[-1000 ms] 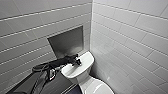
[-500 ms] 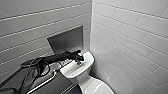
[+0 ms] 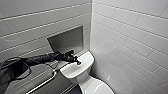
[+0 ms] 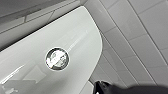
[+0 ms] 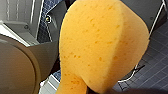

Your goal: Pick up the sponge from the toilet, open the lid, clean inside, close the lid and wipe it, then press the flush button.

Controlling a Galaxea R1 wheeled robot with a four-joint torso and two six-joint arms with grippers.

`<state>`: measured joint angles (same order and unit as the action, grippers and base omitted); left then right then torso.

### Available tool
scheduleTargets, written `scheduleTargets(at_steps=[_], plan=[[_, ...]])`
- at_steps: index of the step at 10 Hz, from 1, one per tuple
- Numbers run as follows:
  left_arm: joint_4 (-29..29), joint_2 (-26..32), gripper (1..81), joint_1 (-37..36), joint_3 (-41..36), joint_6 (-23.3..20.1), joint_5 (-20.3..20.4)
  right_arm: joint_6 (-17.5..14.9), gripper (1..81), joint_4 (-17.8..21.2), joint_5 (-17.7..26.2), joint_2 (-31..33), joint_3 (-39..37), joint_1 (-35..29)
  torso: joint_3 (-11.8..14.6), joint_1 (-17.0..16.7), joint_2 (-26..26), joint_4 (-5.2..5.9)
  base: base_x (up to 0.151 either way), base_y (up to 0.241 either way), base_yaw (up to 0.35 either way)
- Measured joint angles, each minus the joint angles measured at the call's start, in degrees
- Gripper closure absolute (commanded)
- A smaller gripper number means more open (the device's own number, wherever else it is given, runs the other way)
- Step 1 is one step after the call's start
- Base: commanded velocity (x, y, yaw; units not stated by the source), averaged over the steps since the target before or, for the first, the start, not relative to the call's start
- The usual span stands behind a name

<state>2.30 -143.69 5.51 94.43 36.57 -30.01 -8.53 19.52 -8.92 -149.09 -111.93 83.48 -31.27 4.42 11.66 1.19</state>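
Item 1, the flush button: round, shiny, set in the middle of the flat white tank top. I read it as lying just beneath and ahead of my left pincer, close to it but with a gap; nothing covers it in the left wrist view

Item 2, left pincer: carried on the dark left arm, which reaches across over the tank top. It is closed; I cannot tell whether it touches the ceramic

Item 3, the sponge: orange, pitted foam, with its waist narrowing toward one end. My right pincer is closed on it, and it sits right against that pincer, carried clear of the floor

Item 4, the toilet: white, in the corner of the room, below the left pincer

Item 5, the lid: down over the bowl, on the near side of the tank, away from the left pincer

Item 6, surroundings: a grey recessed niche in the wall behind the left pincer; a grab rail under the left arm; pale tiled walls on the far side of the tank; small blue-grey floor tiles behind the sponge
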Motion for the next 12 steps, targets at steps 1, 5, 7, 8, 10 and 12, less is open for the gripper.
scheduleTargets(at_steps=[1,5,7,8,10,12], plan=[[0.01,4.52,81.1,-0.04,-5.64,0.28,0.04,0.00,81.1,0.02,-0.02,-0.02,0.11,0.00,0.00,0.00,0.00,0.00,0.000,0.000,0.000],[2.96,19.88,81.1,10.39,-25.49,0.79,0.04,0.00,81.1,0.02,0.00,-0.90,0.61,0.37,1.49,0.02,0.00,0.00,0.000,0.000,0.000],[5.92,25.11,81.1,19.82,-29.71,0.79,2.26,0.00,81.1,-0.01,0.00,-0.94,0.99,1.13,4.74,0.00,0.02,0.00,0.000,0.000,0.000],[7.72,26.77,81.1,26.82,-30.07,0.79,3.80,0.00,81.1,-0.04,0.09,-0.96,1.27,1.74,6.61,-0.02,0.02,0.00,0.000,0.000,0.000],[12.19,27.73,81.1,38.91,-30.26,0.80,8.19,-0.04,81.1,-0.09,0.59,-0.94,1.29,2.55,10.15,-0.06,0.06,0.00,0.000,0.000,0.000],[16.15,27.19,81.1,50.38,-27.43,0.79,13.73,-0.06,81.1,-0.15,1.07,-0.96,1.27,3.15,12.92,-0.13,0.13,0.00,0.000,0.000,0.000]])
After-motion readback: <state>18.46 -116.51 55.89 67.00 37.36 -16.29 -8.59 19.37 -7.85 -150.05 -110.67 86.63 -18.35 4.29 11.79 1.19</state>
